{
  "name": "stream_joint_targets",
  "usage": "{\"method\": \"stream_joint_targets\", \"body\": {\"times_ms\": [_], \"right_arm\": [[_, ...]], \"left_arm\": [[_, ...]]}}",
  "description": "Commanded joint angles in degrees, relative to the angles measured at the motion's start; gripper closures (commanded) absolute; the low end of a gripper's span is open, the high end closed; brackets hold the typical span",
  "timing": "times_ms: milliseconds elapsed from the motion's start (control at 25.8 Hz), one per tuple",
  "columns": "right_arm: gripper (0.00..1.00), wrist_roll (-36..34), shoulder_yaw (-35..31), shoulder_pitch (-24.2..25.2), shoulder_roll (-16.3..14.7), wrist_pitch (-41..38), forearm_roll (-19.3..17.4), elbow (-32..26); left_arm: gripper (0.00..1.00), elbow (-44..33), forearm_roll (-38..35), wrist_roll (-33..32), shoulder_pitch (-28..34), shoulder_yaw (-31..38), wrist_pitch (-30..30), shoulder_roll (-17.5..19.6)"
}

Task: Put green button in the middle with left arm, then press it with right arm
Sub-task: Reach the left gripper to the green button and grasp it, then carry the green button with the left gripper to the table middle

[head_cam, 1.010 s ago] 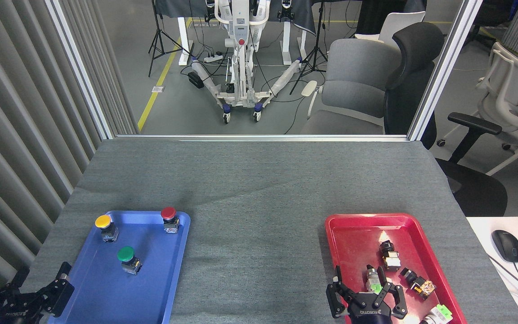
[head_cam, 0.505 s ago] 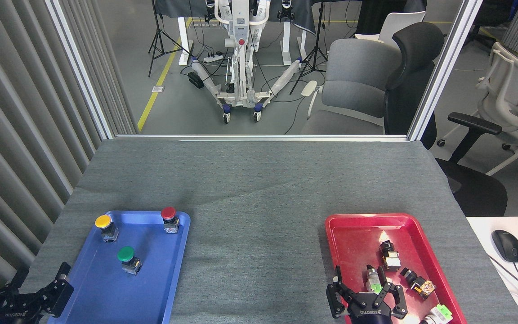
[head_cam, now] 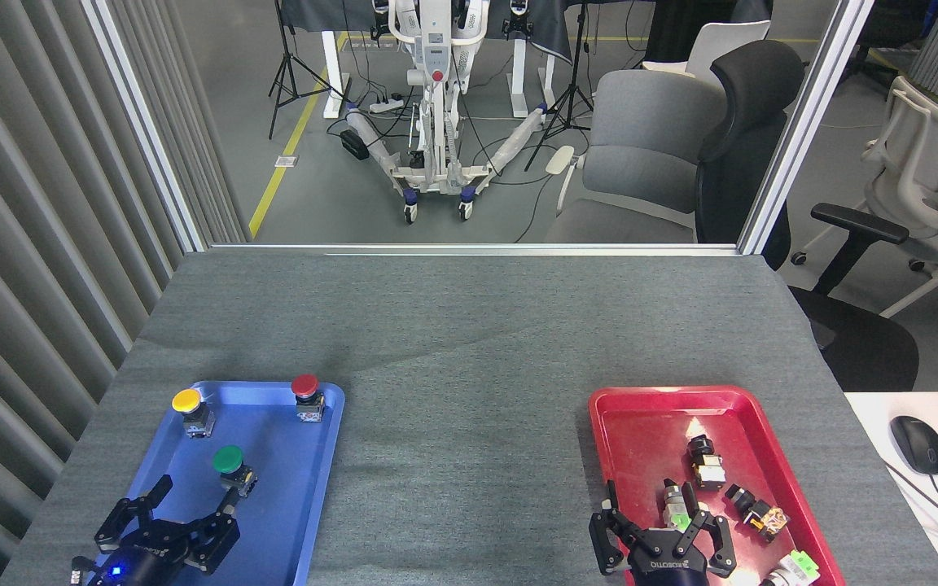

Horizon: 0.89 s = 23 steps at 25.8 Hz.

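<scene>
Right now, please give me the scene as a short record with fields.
green button: in blue tray, not yet moved
left claw: open, over the blue tray, just short of the green button
right claw: open, over red tray
middle: bare grey fabric
other buttons: yellow button, red button, both in blue tray

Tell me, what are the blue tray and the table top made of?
The blue tray looks like smooth moulded plastic: even colour, rounded raised rim, a soft sheen. The table top seems covered in grey woven fabric or felt: a fine speckled weave, matt, with no reflections. What lies under the cover cannot be seen.
</scene>
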Motion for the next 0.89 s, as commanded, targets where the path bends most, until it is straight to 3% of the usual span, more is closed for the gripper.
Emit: {"method": "stream_joint_targets", "body": {"times_ms": [0, 350, 427, 738, 854], "right_arm": [[0.00, 0.16, 0.00, 0.00, 0.14, -0.01, 0.00, 0.03], [0.00, 0.16, 0.00, 0.00, 0.32, -0.01, 0.00, -0.05], [0.00, 0.16, 0.00, 0.00, 0.32, -0.01, 0.00, -0.05], [0.00, 0.25, 0.00, 0.00, 0.32, 0.08, 0.00, -0.05], [0.00, 0.16, 0.00, 0.00, 0.32, 0.08, 0.00, -0.05]], "left_arm": [[0.02, 3.67, -0.30, -0.43, -2.81, -2.98, -0.04, -0.64], [0.02, 9.82, -0.30, -0.52, -8.26, -5.17, 0.05, -2.22], [0.07, 10.17, -0.21, -0.52, -8.52, -5.35, 0.23, -2.49], [0.83, 14.31, 0.50, -0.34, -9.75, -5.26, 0.23, -1.87], [1.00, 13.69, 0.41, -0.26, -9.49, -5.35, -1.09, -0.99]]}}
